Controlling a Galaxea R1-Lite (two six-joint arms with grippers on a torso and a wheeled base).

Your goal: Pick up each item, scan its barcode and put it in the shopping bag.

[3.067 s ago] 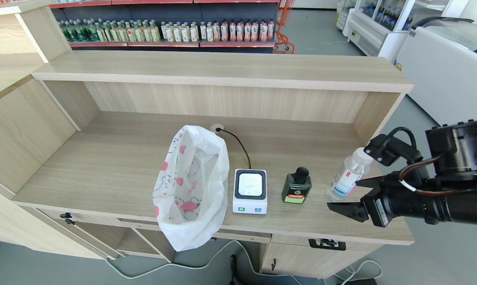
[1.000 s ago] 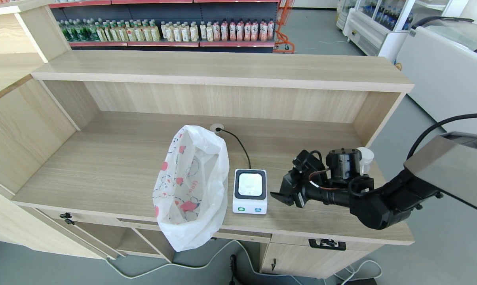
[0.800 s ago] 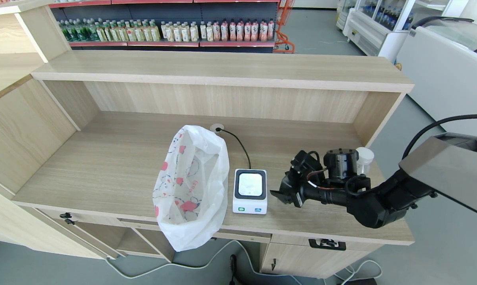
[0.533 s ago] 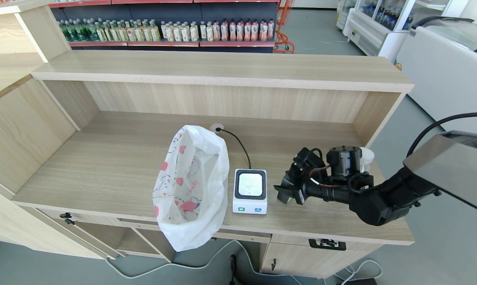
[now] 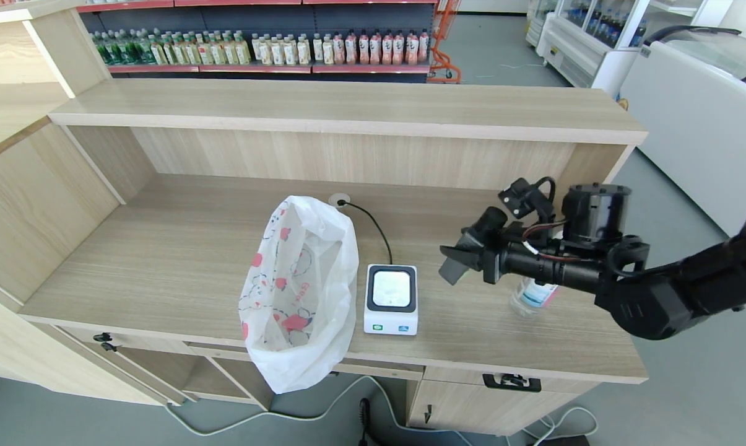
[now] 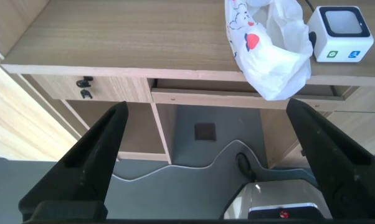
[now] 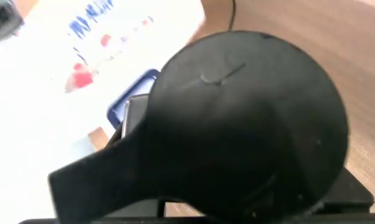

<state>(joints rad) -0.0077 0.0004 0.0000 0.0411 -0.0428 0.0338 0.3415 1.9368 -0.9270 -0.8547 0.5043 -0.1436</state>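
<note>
My right gripper (image 5: 464, 255) hangs above the counter to the right of the scanner (image 5: 391, 297), shut on the small dark bottle, whose black cap (image 5: 494, 218) sticks up behind the fingers. That round black cap (image 7: 250, 124) looms close in the right wrist view, with the white bag (image 7: 81, 68) behind it. The open shopping bag (image 5: 298, 291) stands left of the scanner. A clear water bottle (image 5: 532, 296) stands on the counter, partly hidden by my right arm. My left gripper (image 6: 206, 107) is open in front of the counter's front edge, with the bag (image 6: 268, 43) and scanner (image 6: 340, 25) beyond it.
The scanner's black cable (image 5: 373, 226) runs back to a hole in the wooden counter (image 5: 181, 248). A raised shelf (image 5: 348, 105) and side walls enclose the counter at the back. Drawers with black handles (image 5: 512, 382) sit under the front edge.
My right gripper came in from the right, closed on the dark bottle and has lifted it off the counter. The water bottle behind the arm is now partly hidden.
</note>
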